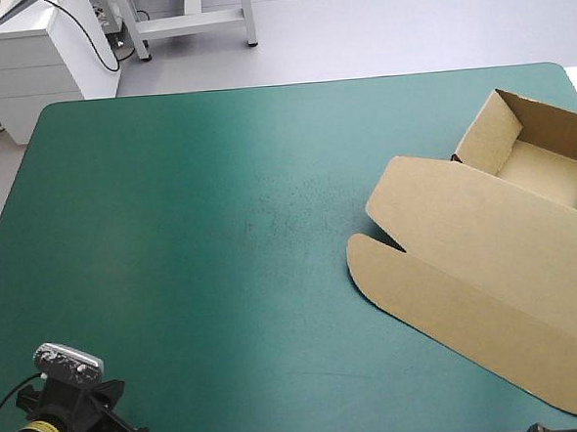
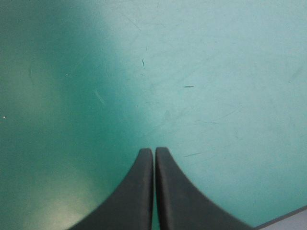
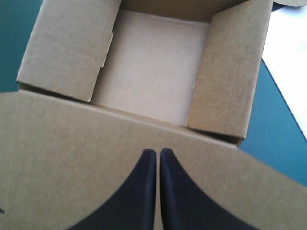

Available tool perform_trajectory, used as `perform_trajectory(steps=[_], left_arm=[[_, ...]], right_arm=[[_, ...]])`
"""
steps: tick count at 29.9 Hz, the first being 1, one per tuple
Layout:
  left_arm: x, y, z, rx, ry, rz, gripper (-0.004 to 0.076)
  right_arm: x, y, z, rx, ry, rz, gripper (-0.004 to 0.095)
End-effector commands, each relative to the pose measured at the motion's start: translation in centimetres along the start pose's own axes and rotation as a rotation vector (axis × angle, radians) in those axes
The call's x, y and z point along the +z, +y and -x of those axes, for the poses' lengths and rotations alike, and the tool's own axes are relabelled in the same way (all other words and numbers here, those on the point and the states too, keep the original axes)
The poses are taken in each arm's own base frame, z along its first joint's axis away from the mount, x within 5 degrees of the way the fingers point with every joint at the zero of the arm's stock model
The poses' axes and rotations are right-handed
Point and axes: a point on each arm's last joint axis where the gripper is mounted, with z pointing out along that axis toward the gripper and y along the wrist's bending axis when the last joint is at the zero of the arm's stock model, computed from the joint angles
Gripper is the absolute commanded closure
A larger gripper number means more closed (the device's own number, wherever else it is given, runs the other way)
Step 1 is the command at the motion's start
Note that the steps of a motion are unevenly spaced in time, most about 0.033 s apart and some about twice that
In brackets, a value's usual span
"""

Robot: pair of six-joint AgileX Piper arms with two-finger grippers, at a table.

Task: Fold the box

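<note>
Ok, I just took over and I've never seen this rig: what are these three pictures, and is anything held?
A two-armed robot with three cameras. One looks down from above on a table with a teal-green cover; a brown box lies at its right, an open tray with the lid flat. The others ride on the wrists. The left end effector is shut over bare cover. The right end effector is shut above the lid, the tray ahead of it. Neither seems to hold anything.

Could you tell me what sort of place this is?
Probably a robot workbench: a teal-green table carries one brown box, an open tray with its lid flat, and the left claw and right claw hang over it.
</note>
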Motion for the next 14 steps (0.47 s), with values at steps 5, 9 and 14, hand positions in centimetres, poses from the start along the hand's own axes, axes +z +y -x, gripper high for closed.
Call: perform_trajectory(steps=[5,9,14], left_arm=[[-0.4,0.3,1.0,-0.041,-0.062,0.025,0.0731],[-0.4,0.3,1.0,-0.041,-0.062,0.026,0.0731],[-0.4,0.3,1.0,-0.041,-0.058,0.026,0.0731]], right_arm=[[-5.1,3.9,-8.4,-0.145,-0.136,0.084,0.0923],[-6.0,5.6,-13.4,-0.274,-0.156,0.175,0.0923],[-5.7,5.6,-19.2,-0.365,-0.153,0.249,0.0923]])
